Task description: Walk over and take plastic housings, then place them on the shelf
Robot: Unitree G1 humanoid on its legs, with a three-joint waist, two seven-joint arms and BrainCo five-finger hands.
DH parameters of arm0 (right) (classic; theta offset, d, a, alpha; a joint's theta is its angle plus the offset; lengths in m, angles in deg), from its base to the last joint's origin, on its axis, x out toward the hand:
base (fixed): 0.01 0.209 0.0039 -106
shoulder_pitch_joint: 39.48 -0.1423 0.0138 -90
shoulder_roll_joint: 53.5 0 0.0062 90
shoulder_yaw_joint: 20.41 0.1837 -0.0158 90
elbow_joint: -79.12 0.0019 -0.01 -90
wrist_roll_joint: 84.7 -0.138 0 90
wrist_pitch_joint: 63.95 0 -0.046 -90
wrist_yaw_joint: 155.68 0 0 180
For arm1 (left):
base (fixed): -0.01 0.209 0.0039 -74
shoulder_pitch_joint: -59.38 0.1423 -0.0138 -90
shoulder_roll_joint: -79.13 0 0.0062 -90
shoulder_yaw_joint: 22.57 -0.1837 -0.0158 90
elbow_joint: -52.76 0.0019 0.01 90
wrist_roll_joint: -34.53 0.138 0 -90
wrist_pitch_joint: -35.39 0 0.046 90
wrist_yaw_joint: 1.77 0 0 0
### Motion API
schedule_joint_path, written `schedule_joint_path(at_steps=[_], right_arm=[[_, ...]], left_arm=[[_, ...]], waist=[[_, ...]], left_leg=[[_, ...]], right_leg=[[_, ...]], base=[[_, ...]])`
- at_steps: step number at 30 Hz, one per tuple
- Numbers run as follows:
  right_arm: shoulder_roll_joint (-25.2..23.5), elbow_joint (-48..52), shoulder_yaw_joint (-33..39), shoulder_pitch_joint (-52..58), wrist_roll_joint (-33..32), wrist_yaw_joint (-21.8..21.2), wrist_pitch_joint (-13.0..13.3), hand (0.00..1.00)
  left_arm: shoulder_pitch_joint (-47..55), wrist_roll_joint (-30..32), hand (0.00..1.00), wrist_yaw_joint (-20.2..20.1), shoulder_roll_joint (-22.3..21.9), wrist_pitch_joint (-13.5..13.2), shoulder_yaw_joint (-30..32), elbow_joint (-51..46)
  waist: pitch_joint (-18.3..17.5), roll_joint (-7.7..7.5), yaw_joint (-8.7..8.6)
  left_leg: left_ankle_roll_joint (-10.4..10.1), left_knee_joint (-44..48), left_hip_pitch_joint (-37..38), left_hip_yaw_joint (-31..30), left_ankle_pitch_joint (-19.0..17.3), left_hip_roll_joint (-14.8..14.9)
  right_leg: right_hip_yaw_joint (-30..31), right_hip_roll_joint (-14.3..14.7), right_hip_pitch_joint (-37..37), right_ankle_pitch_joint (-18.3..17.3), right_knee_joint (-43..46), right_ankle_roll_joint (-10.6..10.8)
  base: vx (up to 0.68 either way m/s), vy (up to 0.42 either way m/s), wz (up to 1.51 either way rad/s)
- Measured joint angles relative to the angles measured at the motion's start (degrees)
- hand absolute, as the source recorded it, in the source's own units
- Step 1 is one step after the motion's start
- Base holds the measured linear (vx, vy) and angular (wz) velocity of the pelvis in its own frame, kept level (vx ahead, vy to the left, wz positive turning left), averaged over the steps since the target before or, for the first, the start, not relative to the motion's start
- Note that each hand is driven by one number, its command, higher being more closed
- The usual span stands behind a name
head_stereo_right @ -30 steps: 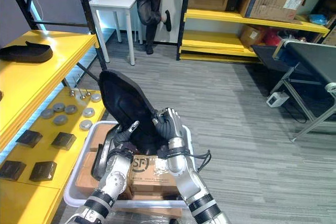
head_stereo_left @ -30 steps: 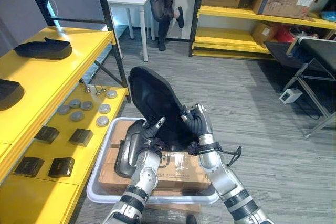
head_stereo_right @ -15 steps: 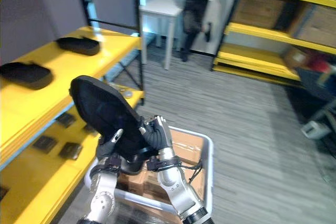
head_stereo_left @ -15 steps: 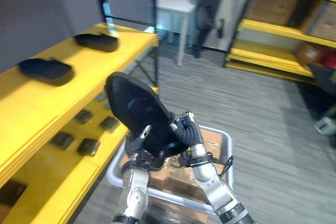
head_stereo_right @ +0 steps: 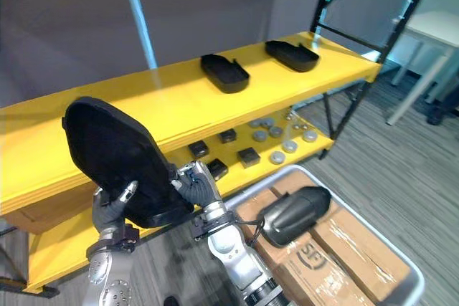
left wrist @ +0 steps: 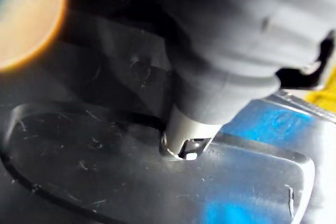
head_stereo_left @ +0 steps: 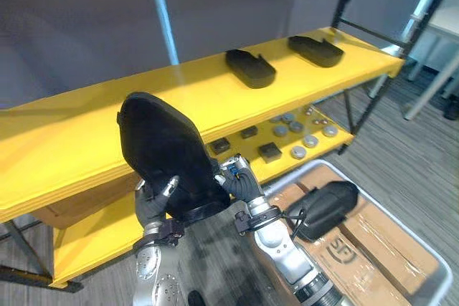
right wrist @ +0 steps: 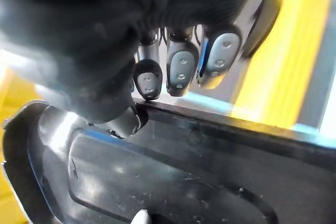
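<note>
Change: since half a second ago the whole view has turned away from the floor toward the yellow shelf; the held housing is still between both hands.
Held housing: black, standing on end and leaning to the upper left, left of centre in the frame; its top end overlaps the front edge of the shelf's top board.
Left hand: lower left, clasping the lower end of the held housing, with the thumb pressed on its hollow face.
Right hand: just right of the lower end, fingers curled over the rim and the thumb on the inner side, so it grips the same piece.
Top board: two more housings lie flat in the upper right, near each other but apart.
Lower board: small black blocks and grey discs, right of centre.
Bin: pale, in the lower right, holding a cardboard box.
Spare housing: dark, lying on top of the cardboard box.
</note>
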Motion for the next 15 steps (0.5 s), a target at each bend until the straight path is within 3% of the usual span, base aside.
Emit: schedule_joint_path(at_steps=[1, 2, 3, 4, 6, 8, 9, 10, 11, 12, 13, 15], right_arm=[[0.0, 0.0, 0.0, 0.0, -0.6, -0.2, 0.0, 1.00], [0.0, 0.0, 0.1, 0.0, -1.8, -0.5, -0.1, 0.00], [-0.3, -0.1, 0.2, 0.0, -2.7, -0.8, -0.1, 0.00], [-0.3, -0.1, 0.4, -0.1, -3.4, -1.1, 0.0, 0.00], [-0.2, -0.1, 0.6, -0.1, -5.9, -1.8, 0.0, 0.00], [0.3, -0.2, 0.7, 0.2, -8.4, -2.6, 0.1, 0.00], [0.9, -0.2, 0.8, 0.4, -9.7, -3.0, 0.0, 0.00], [1.0, -0.1, 1.0, 0.5, -10.7, -3.4, 0.0, 0.00], [0.8, 0.3, 2.1, 1.4, -12.1, -4.1, 0.0, 0.00], [0.7, 0.7, 2.3, 1.9, -12.7, -4.3, 0.0, 0.00], [1.7, 1.5, 2.5, 4.0, -13.7, -4.8, 0.0, 0.00], [2.4, 2.5, 3.0, 5.6, -14.4, -5.4, 0.0, 0.00]], left_arm=[[-0.1, 0.4, 1.00, 0.0, 0.5, 0.1, 0.0, -0.3], [-0.3, 1.2, 1.00, 0.0, 1.3, 0.2, 0.0, -0.4], [-1.1, 2.2, 1.00, 0.2, 3.2, 0.1, 0.0, -0.7], [-2.7, 2.5, 1.00, 0.2, 5.5, 0.1, -0.1, -0.7], [-4.1, 4.3, 1.00, 0.1, 8.1, 0.1, -0.5, -0.7], [-4.5, 4.4, 1.00, -0.1, 9.3, -0.2, -1.2, -0.7], [-5.2, 4.4, 1.00, -0.6, 9.5, -0.3, -1.5, -0.7], [-5.3, 4.4, 1.00, -0.8, 9.6, -0.3, -1.7, -0.7], [-5.4, 4.4, 1.00, -1.0, 10.0, -0.2, -2.5, -0.6], [-5.6, 4.4, 1.00, -1.1, 10.3, -0.3, -2.9, -0.5], [-5.0, 4.9, 1.00, -1.3, 9.3, -0.1, -3.6, 0.1], [-5.0, 5.7, 1.00, -2.5, 9.2, -0.1, -3.8, 0.1]], waist=[[0.0, -0.07, -0.04], [0.0, -0.08, -0.25], [0.2, 0.27, -0.79], [0.3, 0.37, -1.36], [0.3, 0.39, -2.24], [0.4, 0.39, -2.25], [0.4, 0.24, -2.36], [0.3, 0.10, -2.44], [0.1, -0.90, -2.50], [0.2, -1.92, -2.54], [0.4, -0.08, -2.75], [0.3, 0.27, -2.99]], left_leg=[[0.5, 0.3, 0.7, -0.8, -0.4, -1.1], [1.4, 0.6, 1.8, -2.6, -1.3, -2.2], [1.9, 0.6, 3.2, -5.6, -2.5, -2.8], [2.6, 0.3, 3.8, -8.8, -3.0, -2.5], [2.7, -0.8, 5.3, -13.0, -3.0, -2.9], [2.9, -1.4, 6.5, -15.2, -3.2, -3.7], [2.7, -1.6, 6.6, -16.9, -3.1, -3.9], [2.4, -1.5, 6.5, -17.4, -3.1, -4.0], [1.1, -1.2, 6.7, -17.9, -4.0, -5.1], [0.1, -1.0, 7.2, -17.9, -4.7, -6.3], [-1.0, -0.4, 8.0, -16.9, -5.9, -5.0], [-2.1, 0.3, 8.2, -16.0, -7.0, -3.2]], right_leg=[[1.3, -2.9, -0.8, 0.5, 5.6, -1.7], [5.2, -5.8, -2.9, 3.4, 13.1, -6.4], [15.2, -5.6, -6.8, 4.9, 21.2, -9.6], [24.3, -0.8, -10.8, -2.4, 26.9, -6.6], [29.1, 5.8, -13.9, -9.2, 26.5, -6.5], [29.3, 10.2, -15.6, -10.9, 18.4, -6.5], [29.4, 13.9, -17.4, -10.6, 8.9, -6.6], [29.4, 15.2, -17.5, -10.1, 4.3, -7.0], [29.5, 16.4, -17.3, -5.1, -4.1, -8.6], [30.9, 16.1, -17.3, 0.6, -5.7, -9.2], [30.9, 17.2, -15.1, 1.0, -7.7, -8.7], [31.0, 19.6, -12.7, 2.7, -12.9, -8.8]], base=[[0.21, 0.263, 0.90], [0.16, 0.261, 0.94], [0.19, 0.200, 1.30], [0.24, 0.120, 1.27], [0.25, -0.027, 1.27], [0.18, -0.052, 0.96], [0.13, -0.087, 0.65], [0.16, -0.131, 0.71], [0.16, -0.157, 0.41], [0.20, -0.145, 0.30], [0.17, -0.102, -0.01], [0.18, -0.078, -0.25]])
